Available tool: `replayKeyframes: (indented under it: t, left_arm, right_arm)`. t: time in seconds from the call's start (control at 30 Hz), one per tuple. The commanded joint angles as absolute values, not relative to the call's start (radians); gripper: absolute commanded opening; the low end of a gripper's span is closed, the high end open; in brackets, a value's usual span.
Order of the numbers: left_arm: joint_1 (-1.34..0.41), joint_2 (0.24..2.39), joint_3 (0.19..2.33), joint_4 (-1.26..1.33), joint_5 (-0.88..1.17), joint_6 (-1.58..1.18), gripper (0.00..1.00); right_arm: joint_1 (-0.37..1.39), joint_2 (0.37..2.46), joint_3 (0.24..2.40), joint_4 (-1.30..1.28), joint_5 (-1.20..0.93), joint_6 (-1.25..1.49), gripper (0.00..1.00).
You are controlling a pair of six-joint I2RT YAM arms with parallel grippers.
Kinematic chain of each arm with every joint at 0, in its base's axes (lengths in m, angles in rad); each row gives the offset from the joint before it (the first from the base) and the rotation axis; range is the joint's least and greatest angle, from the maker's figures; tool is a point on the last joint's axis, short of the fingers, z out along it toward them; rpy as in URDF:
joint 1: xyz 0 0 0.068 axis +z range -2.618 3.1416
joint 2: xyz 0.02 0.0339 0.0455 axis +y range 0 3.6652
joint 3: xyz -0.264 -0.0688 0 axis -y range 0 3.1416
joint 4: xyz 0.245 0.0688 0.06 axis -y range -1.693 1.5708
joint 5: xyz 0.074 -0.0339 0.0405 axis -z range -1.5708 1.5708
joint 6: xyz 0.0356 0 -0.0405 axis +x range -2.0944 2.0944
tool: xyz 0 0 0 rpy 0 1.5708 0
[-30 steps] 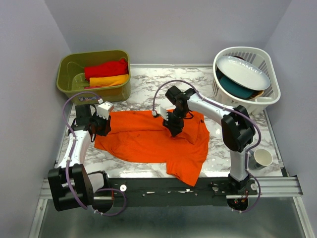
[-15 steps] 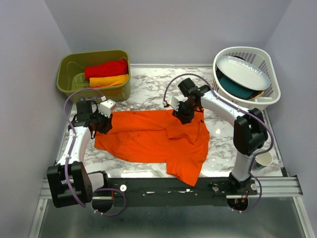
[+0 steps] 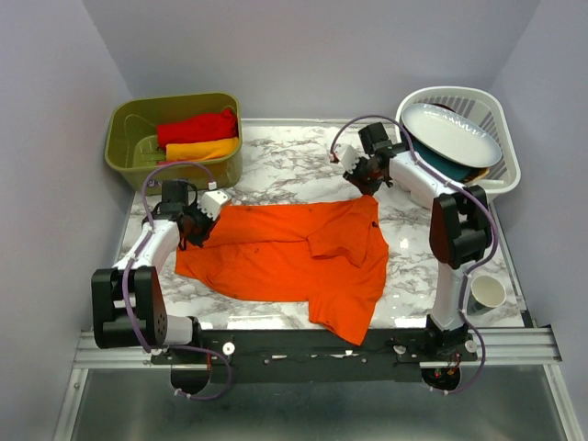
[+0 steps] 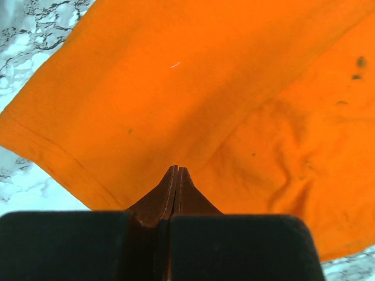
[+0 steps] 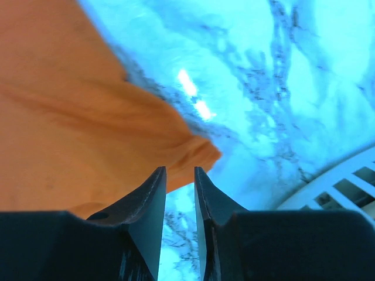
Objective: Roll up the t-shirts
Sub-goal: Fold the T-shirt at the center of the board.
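Right claw [image 5: 179, 171] now farther back, narrowly apart; left claw [image 4: 177, 168] tight shut over soft creased orange t-shirt [image 3: 276, 257].

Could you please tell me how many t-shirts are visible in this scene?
3: an orange t-shirt spread on the table, and a red t-shirt and a yellow-orange t-shirt lying in the green bin. More could be hidden beneath those.

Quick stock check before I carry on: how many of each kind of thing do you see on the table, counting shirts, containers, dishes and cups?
T-shirts: 3 (orange t-shirt, red t-shirt, yellow t-shirt)
Containers: 2 (green bin, white basket)
Dishes: 2 that show (white plate, teal dish)
Cups: 1 (cup)
Total: 8
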State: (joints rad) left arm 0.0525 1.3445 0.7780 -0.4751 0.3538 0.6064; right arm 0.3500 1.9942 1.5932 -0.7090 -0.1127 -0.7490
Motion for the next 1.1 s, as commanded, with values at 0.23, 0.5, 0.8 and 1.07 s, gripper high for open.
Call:
replayKeyframes:
  t: [0.23, 0.5, 0.8, 1.07]
  left_arm:
    - [0.064, 1.538, 0.897, -0.376, 0.16, 0.683, 0.0]
    - [0.08, 1.647, 0.934, -0.365, 0.115, 0.707, 0.0]
    - [0.08, 1.666, 0.917, -0.362, 0.114, 0.7, 0.0]
    - [0.08, 1.663, 0.876, -0.336, 0.109, 0.69, 0.0]
  right_arm:
    - [0.319, 2.117, 1.654, -0.638, -0.037, -0.877, 0.3]
    - [0.316, 2.102, 1.643, -0.626, -0.045, -0.885, 0.3]
    - [0.316, 2.043, 1.622, -0.704, -0.094, -0.894, 0.27]
    - [0.316, 2.051, 1.537, -0.715, -0.091, -0.934, 0.26]
